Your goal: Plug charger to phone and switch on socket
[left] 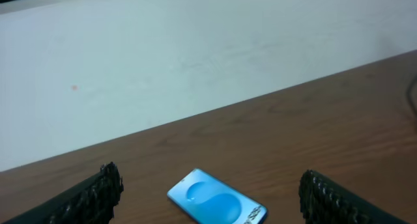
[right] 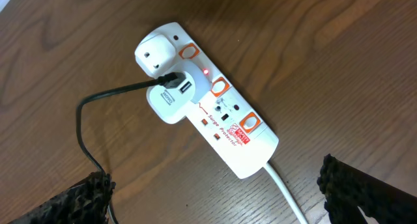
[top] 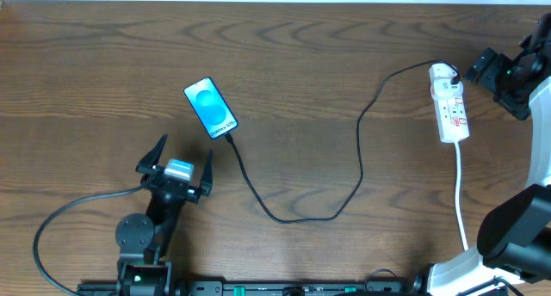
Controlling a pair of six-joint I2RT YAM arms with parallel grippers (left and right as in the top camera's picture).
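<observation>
One phone (top: pixel 210 107) left, one socket (top: pixel 451 107) right, one charger (top: pixel 344 193) running between; left tool (top: pixel 184 150), right tool (top: pixel 478 66) both spread.

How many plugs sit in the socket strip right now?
2: a round white plug at the socket's end away from its cord, and beside it a white adapter carrying the charger. The remaining outlet looks empty.

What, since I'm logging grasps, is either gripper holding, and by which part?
Nothing is held. The left gripper is open near the phone, apart from it; the right gripper is open near the socket, its fingers empty.
</observation>
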